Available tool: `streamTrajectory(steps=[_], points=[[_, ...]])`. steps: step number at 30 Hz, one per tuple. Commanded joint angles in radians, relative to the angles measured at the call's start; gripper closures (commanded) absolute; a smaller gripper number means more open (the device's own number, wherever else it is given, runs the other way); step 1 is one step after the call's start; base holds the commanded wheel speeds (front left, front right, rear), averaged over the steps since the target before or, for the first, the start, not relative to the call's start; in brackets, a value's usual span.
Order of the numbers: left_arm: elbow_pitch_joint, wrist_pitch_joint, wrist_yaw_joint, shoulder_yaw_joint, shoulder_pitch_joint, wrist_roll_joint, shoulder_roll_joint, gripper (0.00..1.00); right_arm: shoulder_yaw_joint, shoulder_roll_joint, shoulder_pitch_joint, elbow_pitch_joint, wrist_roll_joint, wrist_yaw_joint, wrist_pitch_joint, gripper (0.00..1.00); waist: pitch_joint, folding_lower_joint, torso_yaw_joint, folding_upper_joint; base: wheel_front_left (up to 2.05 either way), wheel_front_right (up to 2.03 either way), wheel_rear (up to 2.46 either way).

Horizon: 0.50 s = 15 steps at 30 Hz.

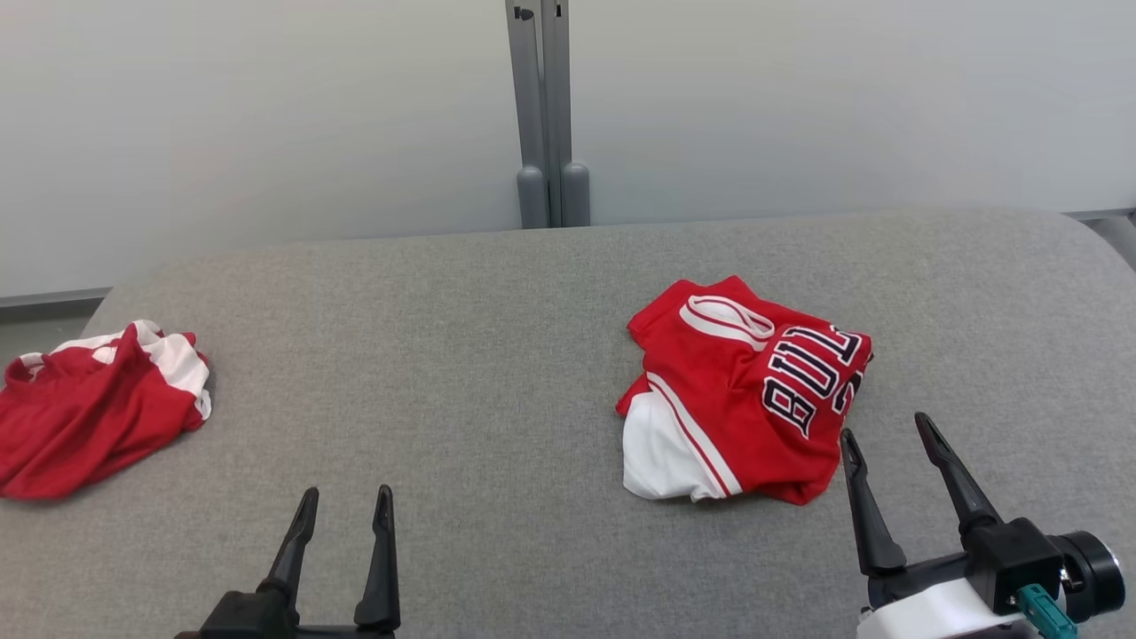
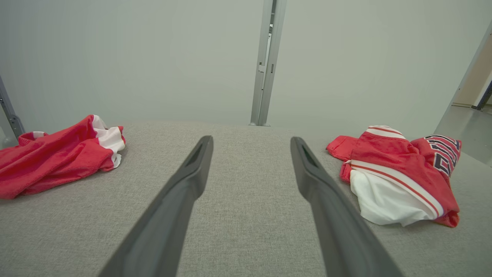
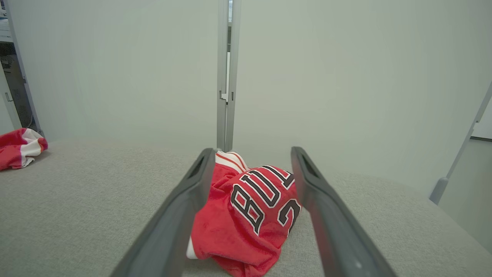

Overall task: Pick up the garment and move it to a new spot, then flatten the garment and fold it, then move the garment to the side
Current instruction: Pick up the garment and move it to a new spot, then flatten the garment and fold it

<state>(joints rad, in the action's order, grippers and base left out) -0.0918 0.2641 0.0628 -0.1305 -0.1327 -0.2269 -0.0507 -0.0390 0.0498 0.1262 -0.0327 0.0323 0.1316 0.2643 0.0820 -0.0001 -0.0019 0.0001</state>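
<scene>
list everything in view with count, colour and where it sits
lettered jersey: one, red with a white panel and dark letters, crumpled on the right half of the table
second garment: one, red and white, bunched at the table's left edge
table: one, grey fabric top, across the foreground
post: one, grey, upright behind the table's far edge, centre
wall: one, pale, behind the table
left tool: one, dark fingers, open, above bare table at lower left
right tool: one, dark fingers, open, lower right, pointing at the lettered jersey
</scene>
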Motion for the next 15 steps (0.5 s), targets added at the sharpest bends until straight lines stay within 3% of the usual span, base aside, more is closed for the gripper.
streamTrajectory(steps=[1,15], points=[[0.011,0.0,-0.003,-0.002,-0.018,-0.002,-0.001,0.0,0.006,0.001,0.015,0.001,-0.006,-0.002,0.0,0.0,0.02,0.0001,0.006,-0.0001,0.0,0.0,0.0],[0.012,0.0,-0.016,-0.044,-0.045,0.021,-0.001,0.0,-0.011,0.001,0.029,0.022,-0.029,-0.002,0.0,0.0,0.03,0.0001,-0.007,-0.0001,0.0,0.0,0.0]])
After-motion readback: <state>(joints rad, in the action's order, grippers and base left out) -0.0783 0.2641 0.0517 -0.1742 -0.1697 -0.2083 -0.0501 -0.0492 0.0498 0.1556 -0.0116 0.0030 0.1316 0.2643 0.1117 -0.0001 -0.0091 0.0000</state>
